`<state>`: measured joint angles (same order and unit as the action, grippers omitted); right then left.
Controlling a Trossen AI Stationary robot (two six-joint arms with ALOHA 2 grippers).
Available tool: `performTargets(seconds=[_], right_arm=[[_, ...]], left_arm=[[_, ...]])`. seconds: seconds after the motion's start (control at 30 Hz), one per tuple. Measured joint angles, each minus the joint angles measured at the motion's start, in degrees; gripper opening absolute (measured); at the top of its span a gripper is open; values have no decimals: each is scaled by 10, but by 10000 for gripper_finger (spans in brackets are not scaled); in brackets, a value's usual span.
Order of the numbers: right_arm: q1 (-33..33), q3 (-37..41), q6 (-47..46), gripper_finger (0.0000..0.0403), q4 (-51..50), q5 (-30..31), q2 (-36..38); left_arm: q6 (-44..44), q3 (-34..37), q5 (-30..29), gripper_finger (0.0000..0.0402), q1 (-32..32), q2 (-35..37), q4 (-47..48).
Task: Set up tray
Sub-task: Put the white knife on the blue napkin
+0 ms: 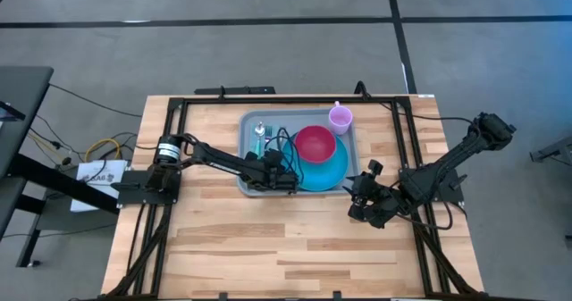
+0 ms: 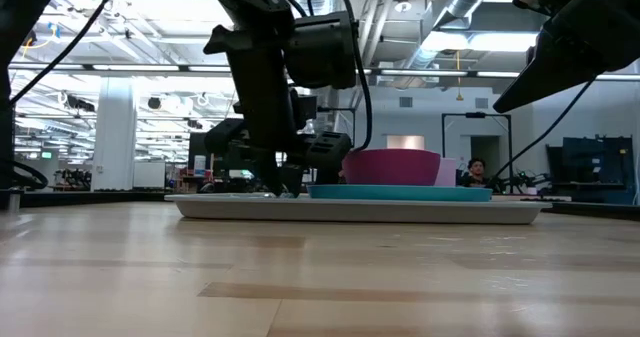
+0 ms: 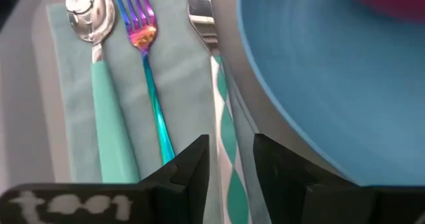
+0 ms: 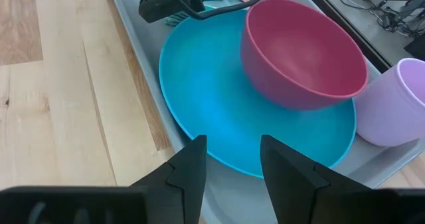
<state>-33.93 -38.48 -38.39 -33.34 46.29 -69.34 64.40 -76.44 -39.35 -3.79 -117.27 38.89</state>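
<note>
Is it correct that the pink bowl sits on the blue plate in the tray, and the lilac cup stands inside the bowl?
Not quite. The pink bowl does sit on the blue plate in the tray, but the lilac cup stands beside the bowl, not inside it. The right wrist view shows this.

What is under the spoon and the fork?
A teal napkin lies under the spoon and fork, on the tray. The napkin hides the tray beneath it.

White lettering on the left gripper
</note>
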Motion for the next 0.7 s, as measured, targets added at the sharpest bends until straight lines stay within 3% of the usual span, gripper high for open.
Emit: performTargets(seconds=[0.5,0.7], right_arm=[[0,0,10,134,10,0,0],[0,0,16,134,18,-1,0]], left_arm=[[29,-2,-16,109,1,-40,-7],[43,-9,-14,54,-4,-41,2]])
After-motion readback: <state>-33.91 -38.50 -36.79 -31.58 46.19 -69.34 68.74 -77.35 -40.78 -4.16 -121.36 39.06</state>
